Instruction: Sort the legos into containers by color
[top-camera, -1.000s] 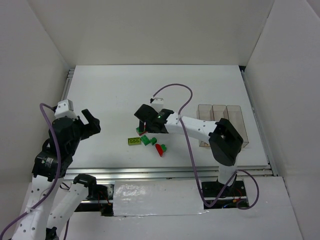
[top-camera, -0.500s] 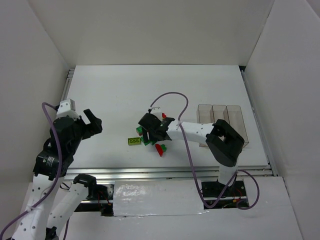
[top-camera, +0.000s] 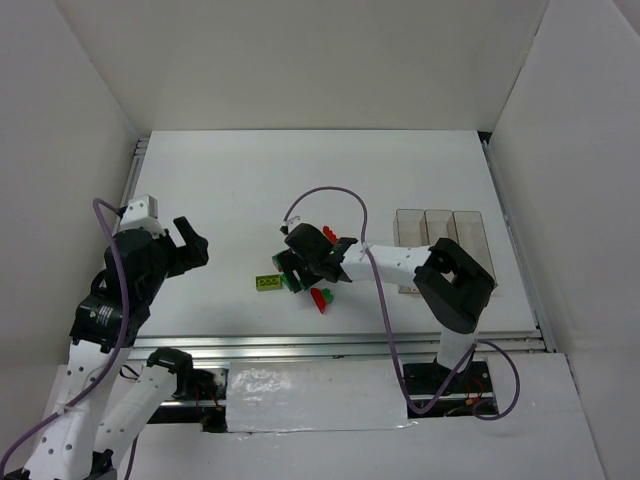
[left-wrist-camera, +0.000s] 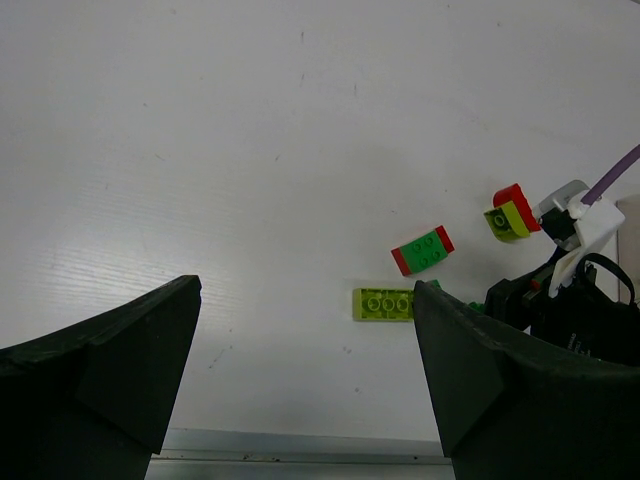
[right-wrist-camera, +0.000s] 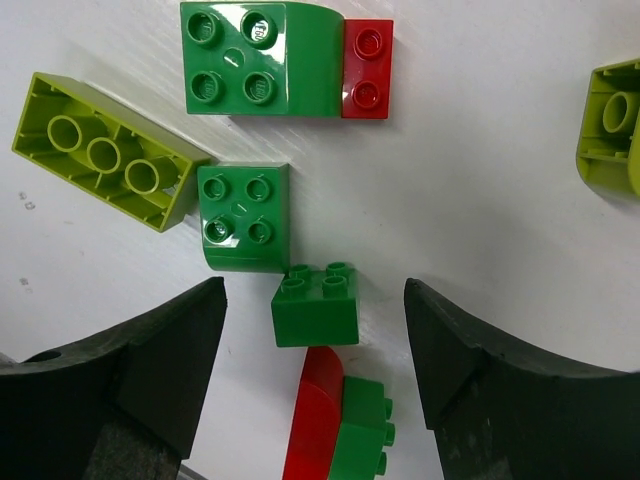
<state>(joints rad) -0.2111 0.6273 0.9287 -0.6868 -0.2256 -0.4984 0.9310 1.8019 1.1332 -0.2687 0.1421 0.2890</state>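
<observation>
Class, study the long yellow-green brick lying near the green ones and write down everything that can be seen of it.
The long yellow-green brick is glossy plastic and rectangular. It lies flat but upside down on the white table, hollow underside up, showing three round tubes in a row. It is the leftmost of the cluster from above. One corner looks to touch a green brick with a curved edge; nothing else touches it.

Top external: high behind the near edge, looking down over the whole table (top-camera: 230, 180); left wrist: high, steeply down, from well off; right wrist: straight down, very close; all three share the yellow-green brick (top-camera: 267, 283).
</observation>
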